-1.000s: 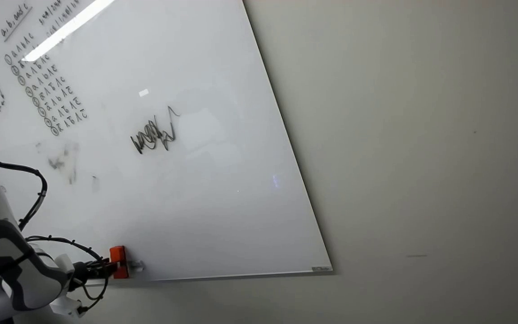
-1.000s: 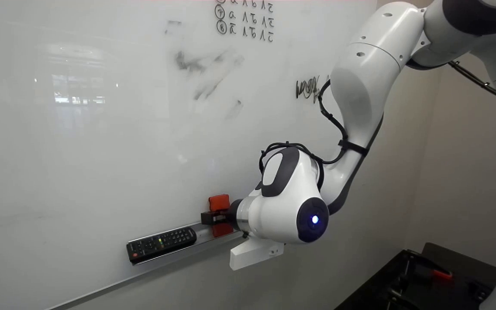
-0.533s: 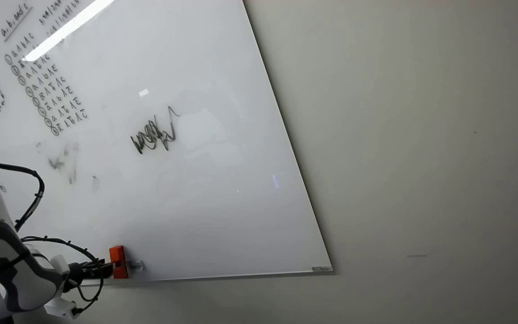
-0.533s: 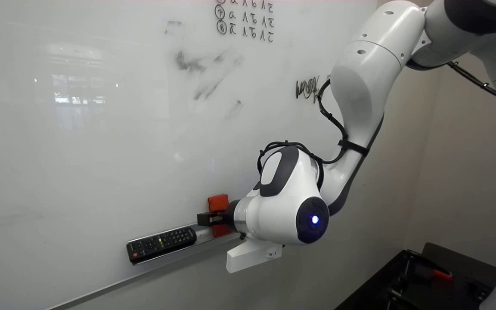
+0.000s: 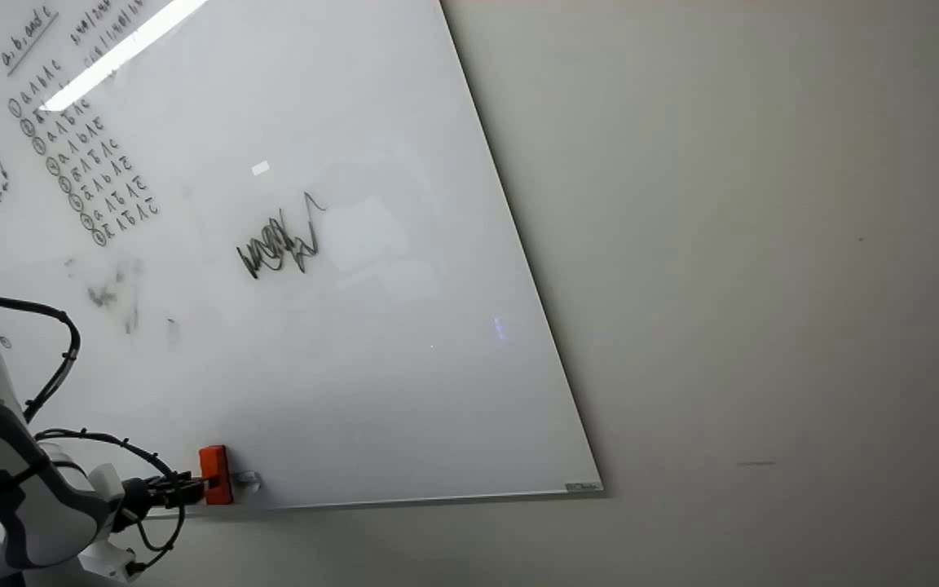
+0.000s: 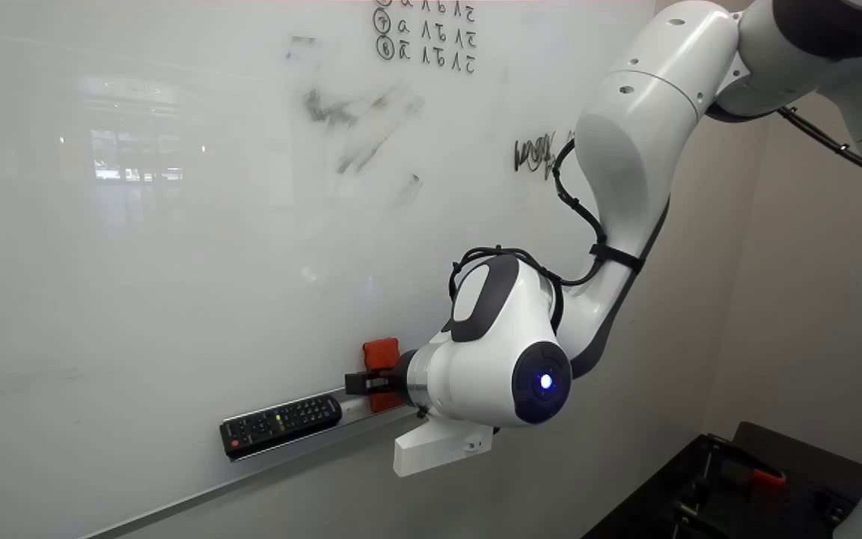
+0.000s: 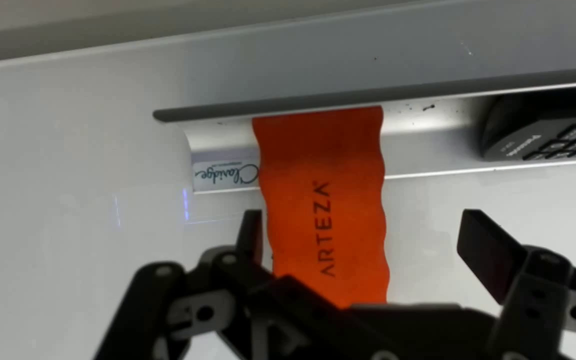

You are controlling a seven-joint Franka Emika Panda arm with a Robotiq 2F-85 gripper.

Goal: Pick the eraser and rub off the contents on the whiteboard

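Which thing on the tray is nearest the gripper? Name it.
The orange-red eraser, upright, framed by the open gripper in the wrist view; the black remote lies farther along the tray.

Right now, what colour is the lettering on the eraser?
The lettering is dark, nearly black, on the orange-red eraser; best seen in the wrist view.

In an exterior view the white arm (image 6: 629,150) bends down from the upper right to a low-hung wrist (image 6: 483,374), whose dark round cap (image 6: 540,402) carries a lit blue-white spot (image 6: 545,381). Black cables (image 6: 572,200) loop beside the arm, and a dark strap (image 6: 616,257) rings it above the wrist. The gripper (image 7: 366,235) juts out from the wrist; in the wrist view its fingers (image 7: 538,290) stand spread wide, their pads (image 7: 490,255) facing each other.
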